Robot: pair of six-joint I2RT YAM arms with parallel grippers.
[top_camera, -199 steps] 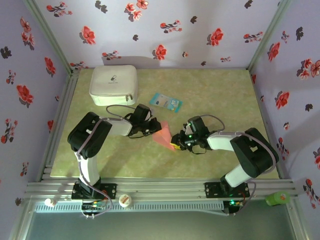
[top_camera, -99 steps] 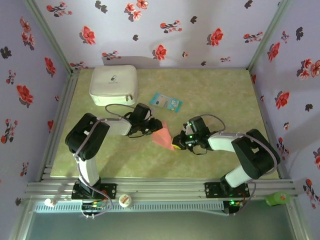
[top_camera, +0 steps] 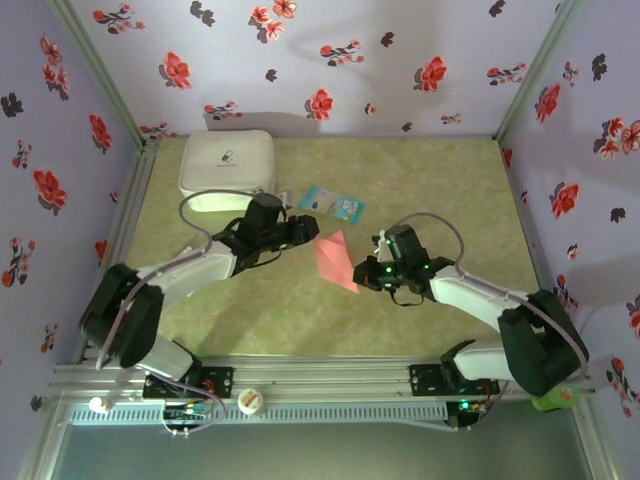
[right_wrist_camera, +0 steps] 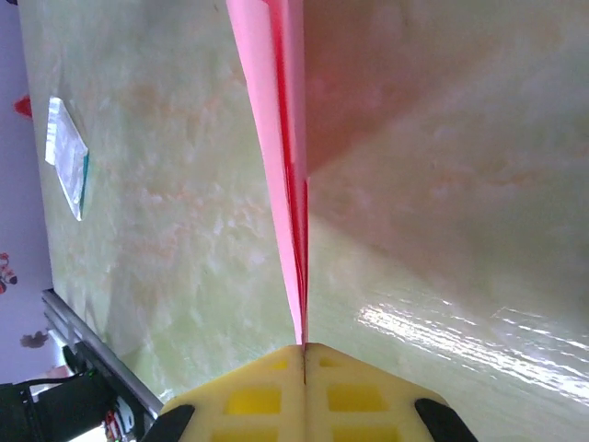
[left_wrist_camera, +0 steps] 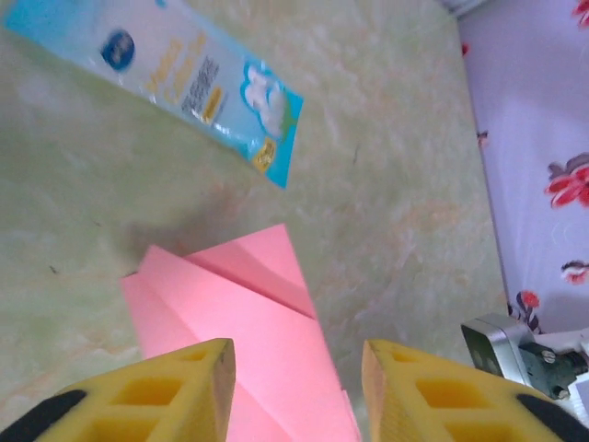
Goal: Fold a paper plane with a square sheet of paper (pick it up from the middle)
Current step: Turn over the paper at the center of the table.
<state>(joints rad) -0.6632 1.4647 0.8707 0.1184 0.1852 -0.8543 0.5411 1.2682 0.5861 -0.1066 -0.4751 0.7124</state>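
Creasing stage, I reckon: right gripper [right_wrist_camera: 304,348] clamps paper plane [top_camera: 335,262] by near tip, left gripper [left_wrist_camera: 299,354] gapes at far edge; next needs a left pinch.

the light-blue packet [left_wrist_camera: 161,87] carries print too blurred to read.

Since the earlier views, the left end effector [top_camera: 306,229] has released the paper plane [top_camera: 336,262]. Its jaws, previously closed at the paper's left edge, now stand apart above it. It has also drawn back toward the far side of the counter [top_camera: 420,190]. The left arm [top_camera: 190,268] has lifted, its elbow swung down and to the left. The right end effector [top_camera: 364,274] has closed fully on the plane's near tip and shifted slightly right, and the right arm [top_camera: 480,298] is extended further. The plane now lies farther from the arm bases, at a steeper angle.
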